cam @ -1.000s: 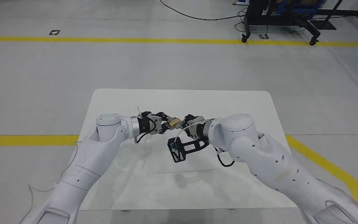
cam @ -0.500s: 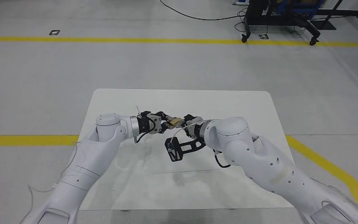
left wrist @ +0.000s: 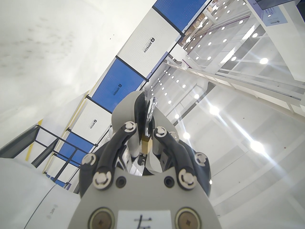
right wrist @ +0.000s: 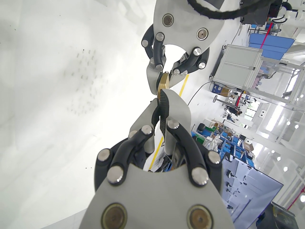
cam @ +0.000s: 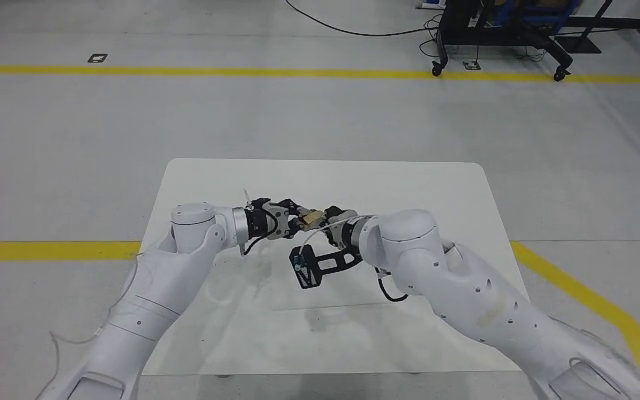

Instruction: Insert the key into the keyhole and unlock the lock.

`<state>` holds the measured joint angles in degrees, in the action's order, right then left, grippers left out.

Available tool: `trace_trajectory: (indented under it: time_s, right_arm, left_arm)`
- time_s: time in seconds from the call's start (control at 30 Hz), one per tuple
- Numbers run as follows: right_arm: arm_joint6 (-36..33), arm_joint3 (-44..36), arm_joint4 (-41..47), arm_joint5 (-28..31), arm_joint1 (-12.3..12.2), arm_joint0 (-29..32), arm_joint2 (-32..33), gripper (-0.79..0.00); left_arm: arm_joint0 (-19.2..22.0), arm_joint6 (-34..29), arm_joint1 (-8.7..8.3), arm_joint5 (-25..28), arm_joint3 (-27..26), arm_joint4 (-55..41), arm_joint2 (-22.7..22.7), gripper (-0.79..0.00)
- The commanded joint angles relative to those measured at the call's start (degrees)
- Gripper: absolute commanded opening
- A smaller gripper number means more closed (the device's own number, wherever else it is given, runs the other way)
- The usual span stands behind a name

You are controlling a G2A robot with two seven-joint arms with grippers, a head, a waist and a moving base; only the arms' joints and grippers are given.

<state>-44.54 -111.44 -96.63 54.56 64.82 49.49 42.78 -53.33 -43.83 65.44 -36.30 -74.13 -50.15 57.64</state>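
Observation:
A small brass lock (cam: 312, 216) hangs above the middle of the white table (cam: 430, 330), between my two grippers. My left gripper (cam: 298, 217) comes from the left and is shut on the lock. In the right wrist view the lock (right wrist: 164, 83) stands edge-on between the left gripper's fingers (right wrist: 152, 82). My right gripper (cam: 326, 217) meets it from the right, tip against the lock's end. Its ribbed pads (right wrist: 163, 113) are pressed together on the key, which they mostly hide. In the left wrist view a silver metal piece (left wrist: 151, 109) lies just past the brass body (left wrist: 146, 145).
The tabletop (right wrist: 59, 72) below the grippers is bare, with faint scuff marks. Both grippers meet over the table's middle, well above its surface. Yellow floor tape (cam: 300, 72) runs behind the table and a black cart (cam: 500, 30) stands far back.
My right arm has shifted a little to the left, its wrist and black camera bracket turning with it. Both grippers have stayed joined at the lock, and the left arm has held still.

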Motion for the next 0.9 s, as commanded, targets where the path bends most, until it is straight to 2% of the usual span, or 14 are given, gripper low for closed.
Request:
trace_trajectory:
  time_s: [0.0, 0.03, 0.37, 0.73, 0.77, 0.83, 0.87]
  right_arm:
    - [0.56, 0.28, 0.78, 0.17, 0.02, -0.10, 0.62, -0.520]
    - [0.74, 0.33, 1.07, 0.44, 0.01, -0.17, 0.92, 0.000]
    - [5.07, -0.34, 6.57, 1.13, -0.57, 1.07, 5.87, 0.000]
    - [5.07, -0.34, 6.57, 1.13, -0.57, 1.07, 5.87, 0.000]
    - [5.07, -0.34, 6.57, 1.13, -0.57, 1.07, 5.87, -0.428]
    - [9.56, 1.71, 11.06, -0.94, -0.64, 2.66, 7.57, -0.785]
    - [11.75, 2.98, 13.66, -1.36, -0.80, 3.27, 9.11, -0.785]
  left_arm:
    - [-0.03, -0.07, -0.01, 0.08, -0.05, 0.02, 0.11, -0.785]
    - [-0.05, -0.08, -0.03, 0.10, -0.05, 0.03, 0.18, -0.785]
    - [-0.40, 0.35, -0.08, 0.34, -0.12, 0.01, 0.76, -0.785]
    - [-1.08, 0.56, -0.16, 2.11, -0.18, 0.67, 1.25, -0.785]
    - [-1.14, 0.44, -0.14, 2.74, -0.17, 0.65, 1.31, -0.785]
    - [-1.25, 0.45, -0.13, 4.25, -0.18, 0.88, 1.53, -0.785]
    - [-1.36, 0.50, -0.14, 5.00, -0.17, 1.02, 1.69, -0.785]
